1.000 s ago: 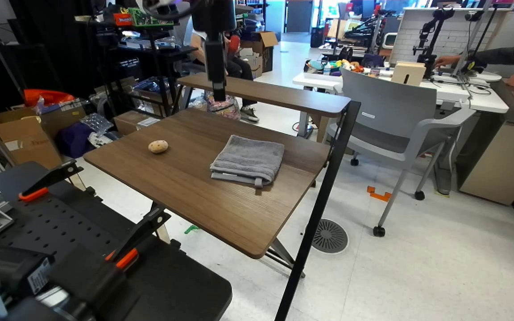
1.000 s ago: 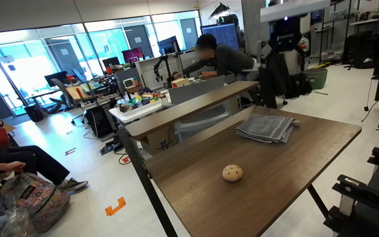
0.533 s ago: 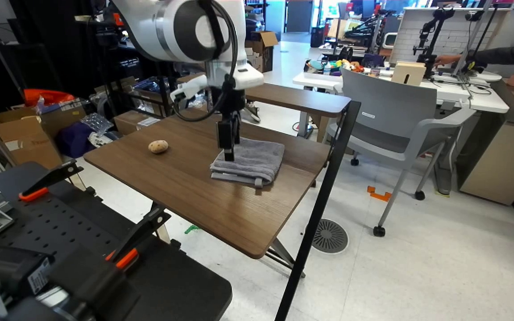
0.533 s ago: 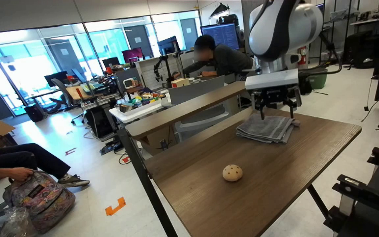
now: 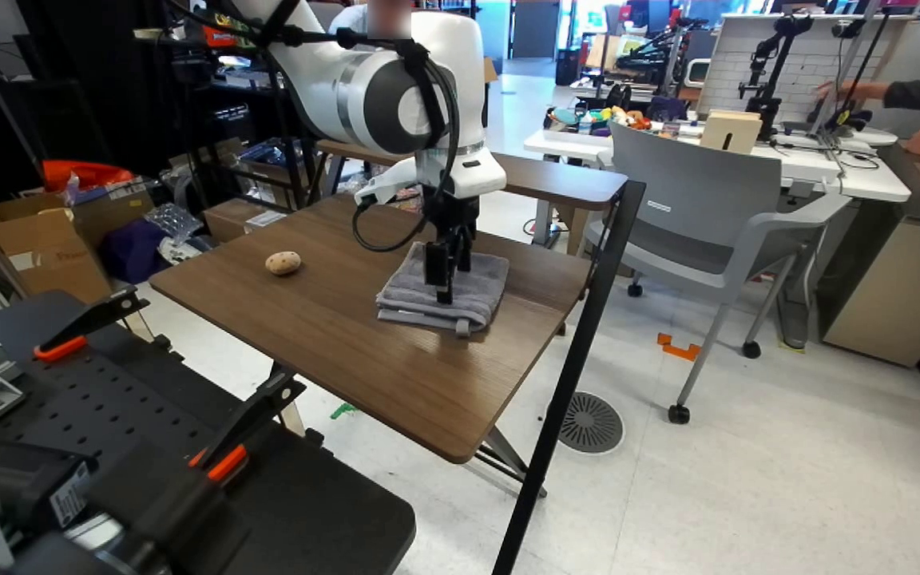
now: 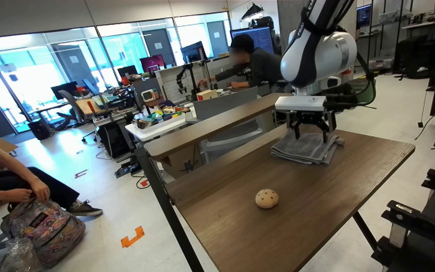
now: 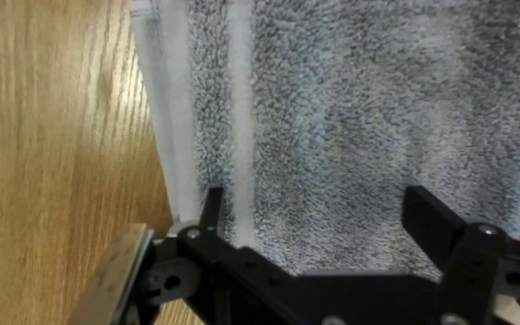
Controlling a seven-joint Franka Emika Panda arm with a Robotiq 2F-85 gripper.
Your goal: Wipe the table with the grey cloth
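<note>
The grey cloth [image 5: 485, 289] lies folded on the brown wood-grain table [image 5: 324, 319]. In the other exterior picture the cloth [image 6: 302, 152] lies toward the far end of the table [image 6: 315, 211]. My gripper [image 6: 311, 138] points down over the cloth with its two fingers apart; it also shows in an exterior view [image 5: 454, 283]. In the wrist view the open gripper [image 7: 315, 189] has only cloth [image 7: 355, 113] behind and between its fingers, with bare table [image 7: 61, 113] at the left. Nothing is gripped. I cannot tell whether the fingertips touch the cloth.
A tan spotted round object [image 5: 283, 263] sits on the table away from the cloth, in both exterior views [image 6: 267, 198]. A raised wooden shelf [image 5: 556, 177] runs along one table side, with a grey chair [image 5: 691, 200] beyond. A black bench with clamps [image 5: 308, 487] stands nearby.
My gripper was high above the table, then came down over the cloth. In the last half second it shifted sideways and slightly lower. The cloth and the tan object have not moved.
</note>
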